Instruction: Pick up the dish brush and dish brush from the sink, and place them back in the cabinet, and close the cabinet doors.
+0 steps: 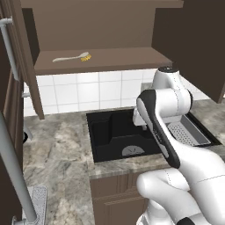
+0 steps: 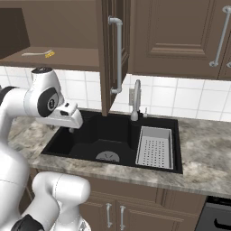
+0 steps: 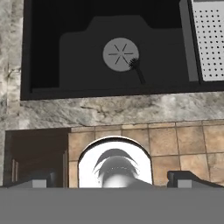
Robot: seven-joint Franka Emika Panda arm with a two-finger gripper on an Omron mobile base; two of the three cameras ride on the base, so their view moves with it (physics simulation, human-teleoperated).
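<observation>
A whitish-handled dish brush (image 1: 70,57) with a yellow head lies on the shelf of the open cabinet (image 1: 101,61); it shows small in the right base view (image 2: 38,53). The black-handled dish brush (image 3: 137,71) lies on the floor of the black sink (image 3: 78,48), its bristles beside the round drain (image 3: 120,53). My gripper (image 3: 112,181) hangs open and empty above the sink's front left part (image 2: 71,128), well above the black brush. Both cabinet doors stand open, one (image 1: 11,70) on the left and one (image 2: 113,49) on the right.
A grey perforated rack (image 2: 154,146) fills the sink's right side. The curved faucet (image 2: 136,99) rises behind the basin, below the open right door. Marbled counter (image 1: 57,149) surrounds the sink, with lower cabinet doors (image 3: 35,153) under it.
</observation>
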